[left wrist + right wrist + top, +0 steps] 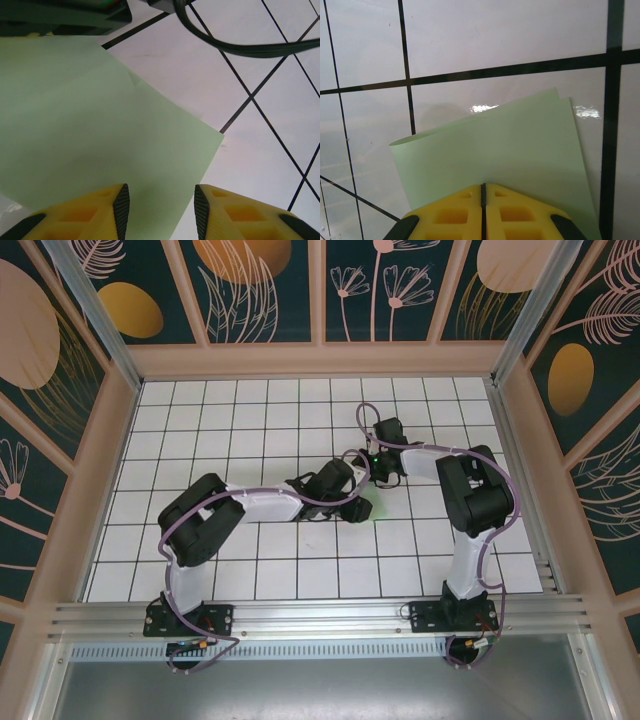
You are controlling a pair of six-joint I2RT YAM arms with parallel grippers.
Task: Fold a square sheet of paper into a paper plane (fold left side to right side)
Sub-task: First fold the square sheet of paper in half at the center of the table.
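Note:
The square sheet of paper (90,130) is pale green and lies folded over on the white grid table, one corner pointing right. My left gripper (161,212) is open just above it, and the sheet's right edge runs between the two yellow fingers. In the right wrist view the paper (510,145) shows two layers, its left side bowed up in a loose curl. My right gripper (482,189) is shut, its tips resting on top of the sheet, which carries on beneath them. From above, both grippers (345,495) (382,472) meet mid-table and cover the paper.
A black cable (250,49) hangs across the top of the left wrist view, beside the dark body of the right arm (60,12). Wooden walls (110,460) fence the tiled table (200,420) on three sides.

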